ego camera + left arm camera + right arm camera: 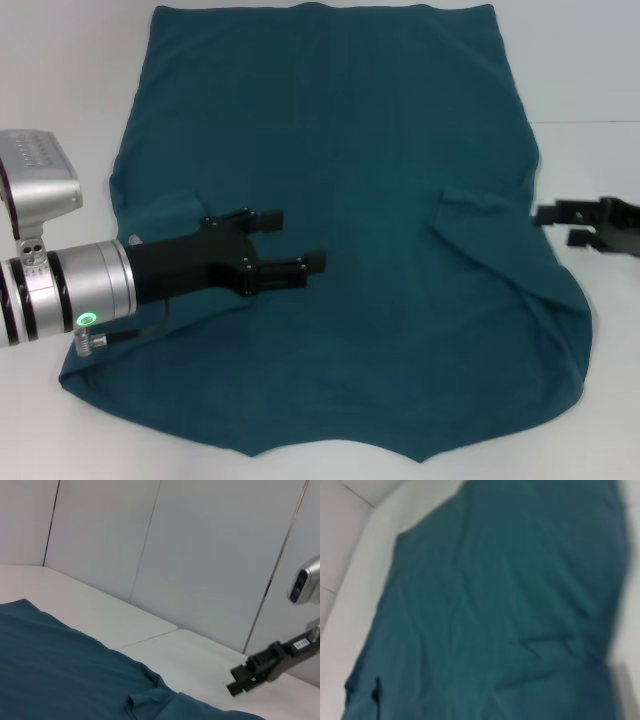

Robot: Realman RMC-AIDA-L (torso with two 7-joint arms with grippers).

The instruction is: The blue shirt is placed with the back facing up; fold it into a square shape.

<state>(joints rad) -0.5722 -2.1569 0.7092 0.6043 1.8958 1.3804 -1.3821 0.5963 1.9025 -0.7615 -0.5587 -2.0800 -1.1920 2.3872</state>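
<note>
Across a white tabletop [600,400] backed by pale wall panels [200,555] lies one blue shirt [380,200], spread flat, plain side up, both sleeves tucked inward. Two grippers are out: the left gripper [297,240] hangs over the shirt's left part, fingers spread apart; the right gripper [558,226] sits just beside its right edge, fingers apart too.

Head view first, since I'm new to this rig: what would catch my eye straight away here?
The blue shirt dominates, spread plain side up across the white table, with a small fold at its right edge. Over its left half hangs the left gripper, black fingers apart and holding nothing. The right gripper sits just off the shirt's right edge, open too.
</note>
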